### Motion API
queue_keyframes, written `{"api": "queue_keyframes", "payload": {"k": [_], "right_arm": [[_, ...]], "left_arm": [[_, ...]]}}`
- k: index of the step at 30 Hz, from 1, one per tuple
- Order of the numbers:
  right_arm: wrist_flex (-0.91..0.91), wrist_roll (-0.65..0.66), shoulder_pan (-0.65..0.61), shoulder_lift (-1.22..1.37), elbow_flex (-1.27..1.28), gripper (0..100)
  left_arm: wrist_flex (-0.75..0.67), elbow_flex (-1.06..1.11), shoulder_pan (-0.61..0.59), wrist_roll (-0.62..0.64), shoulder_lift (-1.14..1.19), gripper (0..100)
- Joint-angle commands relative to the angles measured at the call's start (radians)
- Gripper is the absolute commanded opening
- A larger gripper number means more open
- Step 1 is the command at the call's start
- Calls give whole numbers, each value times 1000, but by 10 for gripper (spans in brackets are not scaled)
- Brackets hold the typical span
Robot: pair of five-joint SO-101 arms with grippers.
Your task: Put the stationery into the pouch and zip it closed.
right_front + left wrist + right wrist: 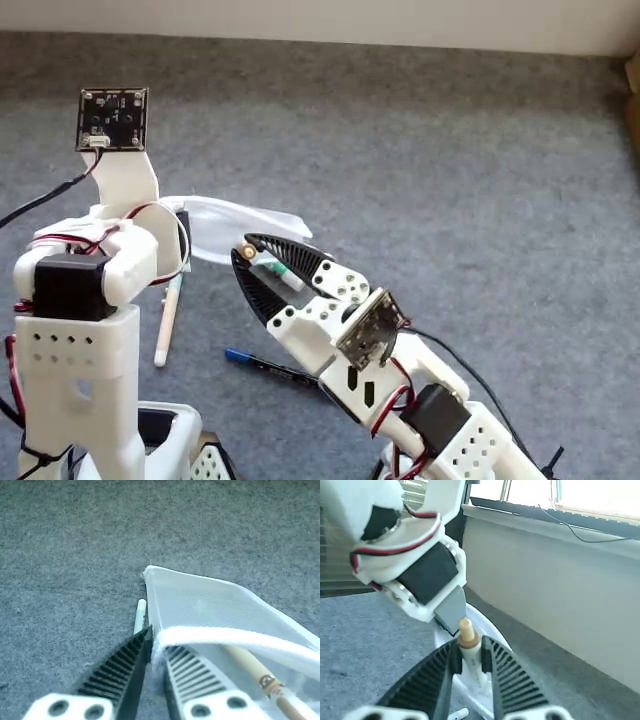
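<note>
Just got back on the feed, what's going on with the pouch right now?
The left gripper is pinching the rim of the pouch. The right gripper holds a tan-tipped pen by the pouch's mouth. A pen in the pouch shows through the mesh, while a white pen and a blue-capped pen lie on the carpet.

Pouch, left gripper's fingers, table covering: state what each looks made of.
Pouch: thin translucent white mesh, probably synthetic fabric; fine ribbed lines show, and a pencil inside shows through it.
Fingers: matte black plastic with ridged faces, likely printed.
Table covering: grey felt or short-pile carpet; it looks fuzzy, speckled and non-reflective.
</note>
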Motion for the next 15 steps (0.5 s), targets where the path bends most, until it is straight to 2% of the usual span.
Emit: {"api": "queue_keyframes", "payload": {"k": [1, 6, 9, 15], "right_arm": [[51, -55, 10, -7, -18, 3], [130, -66, 42, 31, -22, 6], [133, -132, 54, 104, -54, 9], [136, -155, 54, 177, -90, 84]], "left_arm": [[-2, 4, 22, 3, -8, 8], [-8, 30, 27, -29, -8, 8], [-8, 41, 27, -29, -8, 8], [-5, 42, 22, -31, -8, 8]]}}
